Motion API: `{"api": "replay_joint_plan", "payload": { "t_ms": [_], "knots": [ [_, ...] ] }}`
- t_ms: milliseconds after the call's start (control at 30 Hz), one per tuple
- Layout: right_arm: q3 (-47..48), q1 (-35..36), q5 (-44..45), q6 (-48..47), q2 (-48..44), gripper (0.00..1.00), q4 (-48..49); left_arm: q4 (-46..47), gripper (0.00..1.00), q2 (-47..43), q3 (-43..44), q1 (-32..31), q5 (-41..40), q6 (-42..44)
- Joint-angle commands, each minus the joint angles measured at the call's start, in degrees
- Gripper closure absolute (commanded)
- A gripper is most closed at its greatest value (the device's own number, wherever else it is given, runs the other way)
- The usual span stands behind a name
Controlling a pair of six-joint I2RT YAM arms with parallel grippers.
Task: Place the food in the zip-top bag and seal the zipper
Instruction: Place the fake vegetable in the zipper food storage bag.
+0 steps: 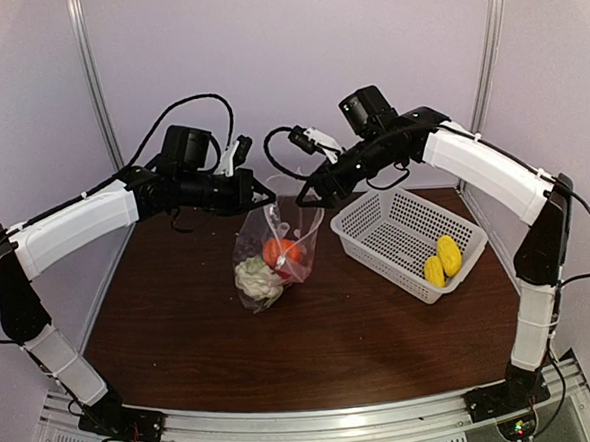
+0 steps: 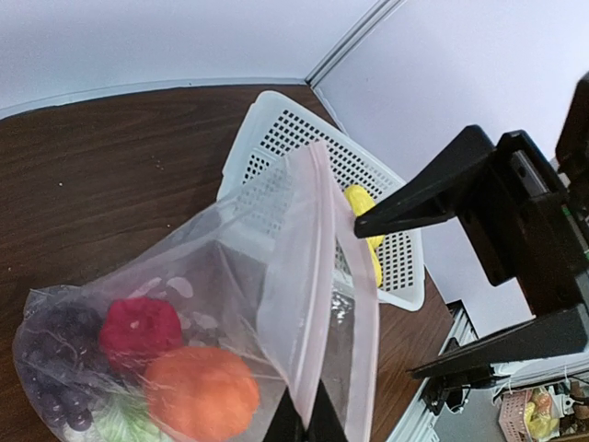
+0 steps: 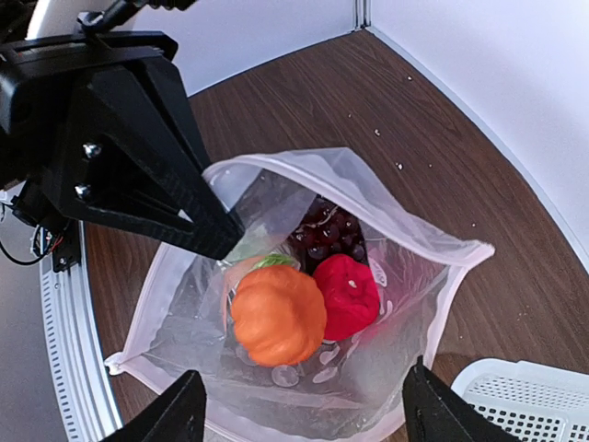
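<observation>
Currently the zip-top bag (image 1: 272, 244) stands near the table's centre: thin, crinkly, slippery film that sags under the light toy food. Left fingers (image 2: 322, 425) are pinched shut on one mouth edge. Right fingers (image 3: 175, 414) are spread wide over the open mouth, holding nothing. Best hold is probably the stiffer zipper (image 3: 276, 158). Two yellow pieces (image 1: 442, 260) lie in the basket (image 1: 375, 226) by the right edge.

The zip-top bag (image 1: 272, 244) stands upright on the surface (image 1: 181, 328), clear and crinkled, its mouth gaping wide. The zipper (image 3: 276, 159) runs unsealed round that open rim, one side pinched in the left tool (image 2: 304, 419). Inside lie the orange piece (image 3: 278, 315), the red pepper (image 3: 347, 295), the dark grape bunch (image 3: 324, 235) and the white cauliflower (image 1: 255, 278), the last probably lowest. Two yellow pieces (image 1: 448, 256) lie side by side in the white basket (image 1: 375, 226), well apart from the bag.
</observation>
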Motion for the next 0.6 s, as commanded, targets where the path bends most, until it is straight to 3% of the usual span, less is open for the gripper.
{"api": "replay_joint_plan", "payload": {
  "t_ms": [0, 167, 333, 567],
  "knots": [
    [2.04, -0.32, 2.34, -2.51, -4.66, 0.25, -2.86, 2.81, 1.00, -0.12, -0.55, 0.34, 0.70, -0.25],
    [-5.66, -4.92, 2.63, -2.70, -11.24, 0.25, -2.06, 3.29, 1.00, 0.28, -0.56, 0.34, 0.97, -0.41],
    [-13.42, -14.18, 3.73, -4.73, -16.34, 0.25, -4.48, 3.78, 1.00, 0.51, -0.29, 0.34, 1.32, -0.33],
    [-23.58, -25.32, 15.47, -10.15, -19.73, 0.25, -10.54, 3.54, 1.00, 0.56, -0.28, 0.34, 1.41, 0.31]
  ]
}}
